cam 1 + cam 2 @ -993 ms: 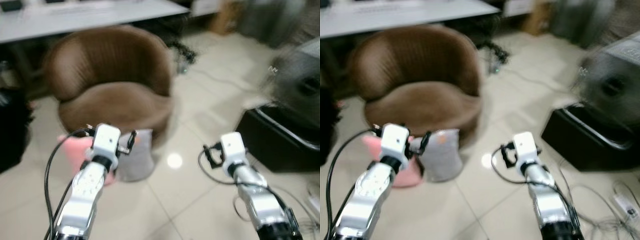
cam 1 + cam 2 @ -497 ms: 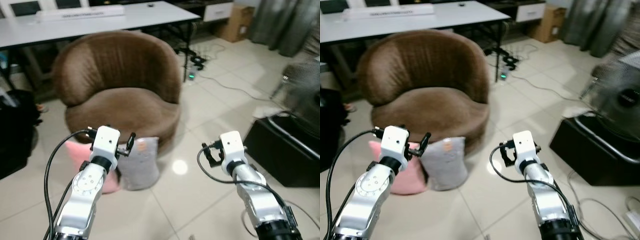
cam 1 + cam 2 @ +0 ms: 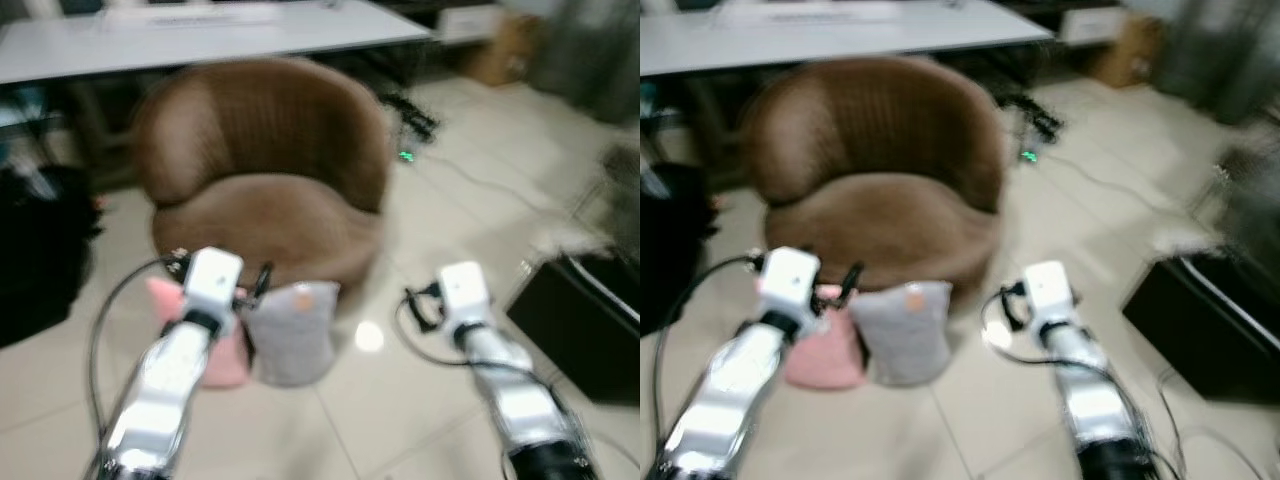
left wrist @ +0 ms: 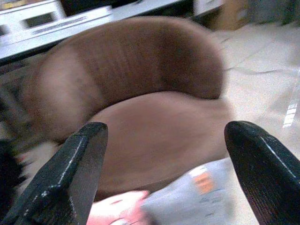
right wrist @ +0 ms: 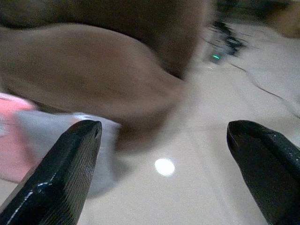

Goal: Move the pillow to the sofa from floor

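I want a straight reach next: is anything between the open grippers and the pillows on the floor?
Nothing visible does. The grey pillow and pink pillow lean against the brown sofa, with bare floor before them; left gripper and right gripper are open.

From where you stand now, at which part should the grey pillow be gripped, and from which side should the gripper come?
Probably its top edge, from above. The grey pillow stands upright on the floor, leaning against the brown sofa, with the pink pillow close on its left, so the top edge is free. The open left gripper is nearest.
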Available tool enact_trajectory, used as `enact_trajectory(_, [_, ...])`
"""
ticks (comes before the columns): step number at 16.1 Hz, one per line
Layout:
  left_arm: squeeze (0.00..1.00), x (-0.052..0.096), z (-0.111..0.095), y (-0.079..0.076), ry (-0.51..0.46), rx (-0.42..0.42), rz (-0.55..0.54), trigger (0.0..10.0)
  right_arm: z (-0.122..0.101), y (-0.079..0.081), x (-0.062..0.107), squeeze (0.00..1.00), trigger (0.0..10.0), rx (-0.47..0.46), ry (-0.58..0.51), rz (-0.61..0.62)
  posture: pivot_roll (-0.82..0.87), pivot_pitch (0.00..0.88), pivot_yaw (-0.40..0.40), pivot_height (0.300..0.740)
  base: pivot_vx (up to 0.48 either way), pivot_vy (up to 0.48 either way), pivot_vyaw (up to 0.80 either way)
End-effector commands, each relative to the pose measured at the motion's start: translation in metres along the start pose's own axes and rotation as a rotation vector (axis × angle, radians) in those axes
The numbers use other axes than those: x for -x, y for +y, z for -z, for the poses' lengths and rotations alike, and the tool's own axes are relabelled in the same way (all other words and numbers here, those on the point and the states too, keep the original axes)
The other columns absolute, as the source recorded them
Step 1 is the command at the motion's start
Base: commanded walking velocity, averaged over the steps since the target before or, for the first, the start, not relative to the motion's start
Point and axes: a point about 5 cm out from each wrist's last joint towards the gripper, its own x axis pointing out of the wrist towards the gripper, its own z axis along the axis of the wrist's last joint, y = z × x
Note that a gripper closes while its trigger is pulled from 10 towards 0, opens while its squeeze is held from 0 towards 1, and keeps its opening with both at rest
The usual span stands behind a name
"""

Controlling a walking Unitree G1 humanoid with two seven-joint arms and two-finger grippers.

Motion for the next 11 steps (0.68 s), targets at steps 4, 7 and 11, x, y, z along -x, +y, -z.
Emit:
enact_trajectory(4, [0.00,-0.0020,-0.0030,-0.0025,-0.010,0.005,0.012,10.0,0.0030,-0.0104,0.0015,0.00,10.0,-0.030,0.013,0.048,0.05,0.000,0.008,0.740,0.310,0.000,0.40])
enact_trajectory(7, [0.00,-0.0021,-0.0026,-0.0026,-0.007,0.005,0.017,10.0,0.0028,-0.0112,0.0015,0.00,10.0,-0.041,0.011,0.049,0.05,0.000,0.008,0.740,0.314,0.000,0.00])
enact_trajectory(11, [0.00,-0.0020,-0.0019,-0.0033,-0.003,0.004,0.021,10.0,0.0060,-0.0127,0.0016,0.00,10.0,-0.082,0.030,0.057,0.06,0.000,0.008,0.740,0.313,0.000,-0.52])
